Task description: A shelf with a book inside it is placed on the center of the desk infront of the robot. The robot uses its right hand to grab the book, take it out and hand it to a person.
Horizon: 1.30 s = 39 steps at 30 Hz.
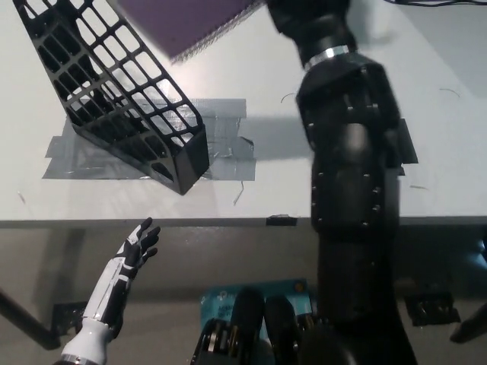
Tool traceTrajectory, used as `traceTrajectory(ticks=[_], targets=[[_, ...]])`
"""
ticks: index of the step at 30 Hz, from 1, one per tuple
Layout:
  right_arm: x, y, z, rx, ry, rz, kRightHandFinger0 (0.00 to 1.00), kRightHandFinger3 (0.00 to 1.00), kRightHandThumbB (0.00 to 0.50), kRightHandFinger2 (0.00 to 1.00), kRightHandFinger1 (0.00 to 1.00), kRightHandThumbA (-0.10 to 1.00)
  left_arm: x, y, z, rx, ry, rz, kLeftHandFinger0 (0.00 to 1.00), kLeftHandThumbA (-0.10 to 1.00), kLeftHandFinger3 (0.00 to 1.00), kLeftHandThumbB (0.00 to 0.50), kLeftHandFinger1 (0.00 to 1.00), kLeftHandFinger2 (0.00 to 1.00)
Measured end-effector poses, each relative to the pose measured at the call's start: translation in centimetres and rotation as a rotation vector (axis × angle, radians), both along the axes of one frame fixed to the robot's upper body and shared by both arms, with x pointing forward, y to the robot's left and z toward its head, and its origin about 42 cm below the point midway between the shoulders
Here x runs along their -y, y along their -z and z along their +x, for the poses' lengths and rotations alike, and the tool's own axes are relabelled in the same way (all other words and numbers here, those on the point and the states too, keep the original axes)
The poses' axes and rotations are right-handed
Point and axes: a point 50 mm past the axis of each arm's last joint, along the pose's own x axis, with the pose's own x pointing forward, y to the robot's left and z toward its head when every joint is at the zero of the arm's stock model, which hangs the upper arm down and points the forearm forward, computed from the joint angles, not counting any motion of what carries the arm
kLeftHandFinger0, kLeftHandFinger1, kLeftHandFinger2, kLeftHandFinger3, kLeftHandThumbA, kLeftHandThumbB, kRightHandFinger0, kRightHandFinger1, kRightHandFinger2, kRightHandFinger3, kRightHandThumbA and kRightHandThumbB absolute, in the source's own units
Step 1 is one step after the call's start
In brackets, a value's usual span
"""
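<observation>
Head view — right hand [304, 15] cut off, fingers untellable; left hand [135, 247] splayed, purple book [186, 19] cropped.

Desk [251, 84]: we see a white top.
Shelf [122, 99]: black lattice, far left, tilted.
Tape [221, 144]: grey patches under the shelf.
Right: black tape [407, 148].

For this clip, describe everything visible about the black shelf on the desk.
The black shelf is an open lattice holder, plastic by its look, with grid walls and a solid low front. It leans up toward the picture's top left and stands on grey tape stuck to the white desk. Nothing shows inside it; the purple book is above and clear of it. Neither hand touches it.
</observation>
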Motion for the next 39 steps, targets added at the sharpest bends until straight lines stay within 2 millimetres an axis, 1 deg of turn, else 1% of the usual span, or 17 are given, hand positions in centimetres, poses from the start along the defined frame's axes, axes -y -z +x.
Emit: traceTrajectory(ticks=[1,3,5,7,8,10,15,16,17,20,22,23,25,30,37,38,39], targets=[[0.3,-0.3,-0.3,0.010,-0.001,0.014,0.00,0.00,0.040,0.00,0.00,1.00,0.0,0.0,0.0,0.001,0.000,0.000,1.00,1.00,1.00,0.282,1.00,1.00],[1.1,-1.1,-1.1,0.036,-0.006,0.048,0.00,0.00,0.047,0.00,0.00,1.00,0.0,0.0,0.0,0.002,0.001,0.001,1.00,1.00,1.00,0.280,1.00,1.00],[1.8,-1.4,-1.8,0.051,-0.019,0.069,0.00,0.00,0.030,0.00,0.00,1.00,0.0,-0.1,0.0,0.002,0.001,0.001,1.00,1.00,1.00,0.280,1.00,1.00],[2.1,-1.3,-2.2,0.054,-0.024,0.078,0.00,0.00,0.011,0.00,0.00,1.00,0.0,0.0,0.0,0.002,0.001,0.001,1.00,1.00,1.00,0.289,1.00,1.00],[2.9,-0.7,-2.8,0.047,-0.031,0.093,0.00,0.00,0.016,0.00,0.00,1.00,0.0,0.0,0.0,0.001,0.002,0.002,1.00,1.00,1.00,0.289,1.00,1.00],[3.6,0.2,-3.2,0.033,-0.035,0.107,0.00,0.00,0.013,0.00,0.00,1.00,0.0,0.0,0.0,0.001,0.002,0.002,1.00,1.00,1.00,0.285,1.00,1.00],[5.4,3.6,-3.5,-0.051,-0.031,0.131,0.00,0.00,0.021,0.00,0.00,1.00,0.0,0.0,0.0,0.001,0.003,0.005,1.00,1.00,1.00,0.278,1.00,1.00],[5.9,4.8,-3.6,-0.082,-0.026,0.137,0.00,0.00,0.010,0.00,0.00,1.00,0.0,0.0,0.0,0.001,0.003,0.007,1.00,1.00,1.00,0.278,1.00,1.00],[6.1,5.4,-3.6,-0.097,-0.025,0.140,0.00,0.00,0.002,0.00,0.00,1.00,0.0,0.0,0.0,0.001,0.003,0.008,1.00,1.00,1.00,0.285,1.00,1.00],[7.0,8.8,-3.9,-0.177,-0.015,0.150,0.00,0.00,0.000,0.00,0.00,1.00,0.1,0.0,0.0,0.001,0.005,0.014,1.00,1.00,1.00,0.271,1.00,1.00],[7.2,10.2,-4.1,-0.215,-0.009,0.152,0.00,0.00,0.000,0.00,0.00,1.00,0.1,0.0,0.0,0.001,0.006,0.014,1.00,1.00,1.00,0.286,1.00,1.00],[7.6,12.3,-4.4,-0.269,-0.001,0.151,0.00,0.00,0.000,0.00,0.00,1.00,0.1,0.0,0.0,0.001,0.007,0.016,1.00,1.00,1.00,0.286,1.00,1.00],[7.8,13.6,-4.5,-0.307,0.003,0.150,0.00,0.00,0.000,0.00,0.00,1.00,0.1,0.0,0.0,0.000,0.008,0.016,1.00,1.00,1.00,0.283,1.00,1.00],[8.0,18.9,-4.5,-0.477,0.012,0.136,0.00,0.00,0.000,0.00,0.00,1.00,0.2,0.0,0.0,0.000,0.012,0.019,1.00,1.00,1.00,0.277,1.00,1.00],[8.2,23.0,-3.9,-0.622,0.020,0.143,0.00,0.00,0.000,0.00,0.00,1.00,0.0,0.0,0.0,0.001,0.013,0.029,1.00,1.00,1.00,0.288,1.00,1.00],[8.2,23.3,-3.9,-0.633,0.019,0.145,0.00,0.02,0.000,0.00,0.00,1.00,0.0,0.0,0.0,0.000,0.013,0.029,1.00,1.00,1.00,0.287,1.00,1.00],[8.0,24.3,-3.7,-0.668,0.018,0.149,0.00,0.05,0.000,0.00,0.00,1.00,0.0,0.0,0.0,0.001,0.013,0.029,1.00,1.00,1.00,0.281,1.00,1.00]])
